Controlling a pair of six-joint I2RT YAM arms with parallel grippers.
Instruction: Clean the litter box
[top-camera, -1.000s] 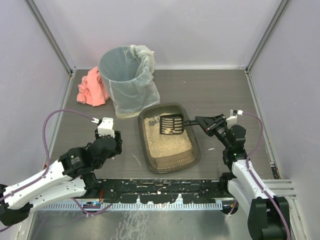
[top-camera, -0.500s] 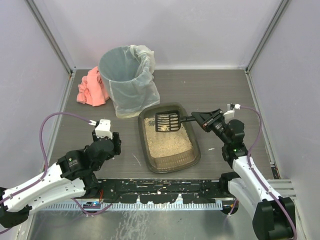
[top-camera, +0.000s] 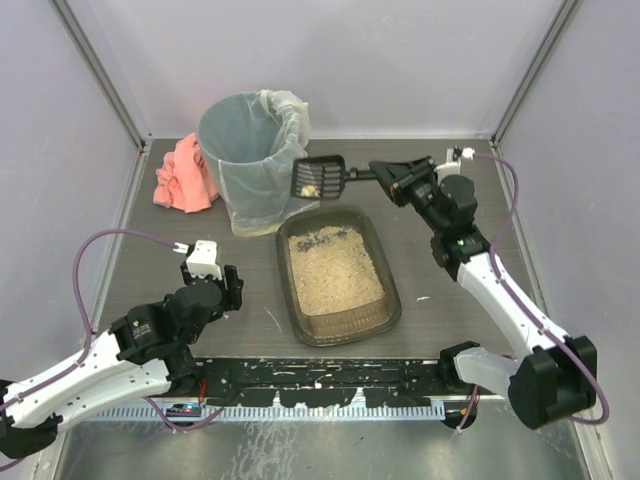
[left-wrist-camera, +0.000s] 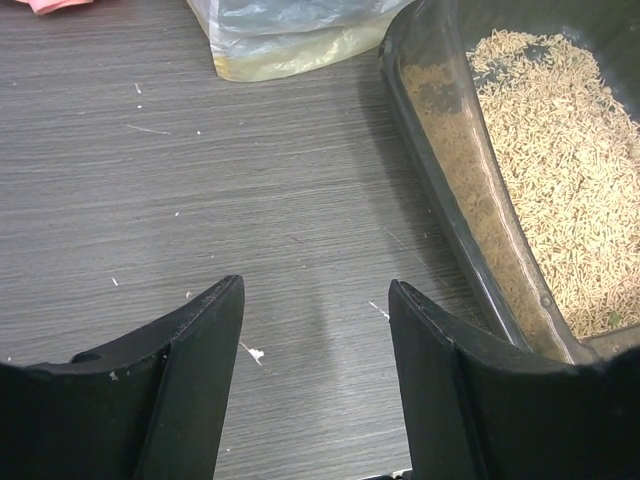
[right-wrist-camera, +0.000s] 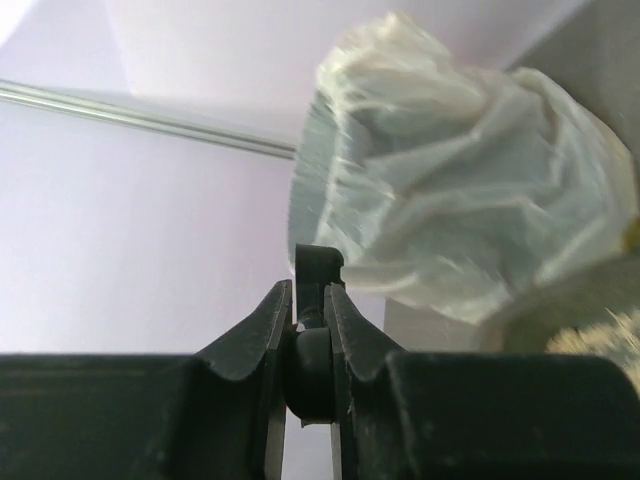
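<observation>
Mostly beige, dark-rimmed litter box (top-camera: 345, 328)

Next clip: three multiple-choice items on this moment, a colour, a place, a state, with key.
1. The cloth left of the bin is: A pink B blue C white
2. The scoop, relative to the litter box, is: A lying in it B raised beyond it, by the bin's rim C beneath it
3. The left gripper is: A shut on the scoop B shut on the cloth C open over the table
Key: 1 A, pink folds show; 2 B, it hangs at the rim; 3 C, jaws apart, only tabletop between.
</observation>
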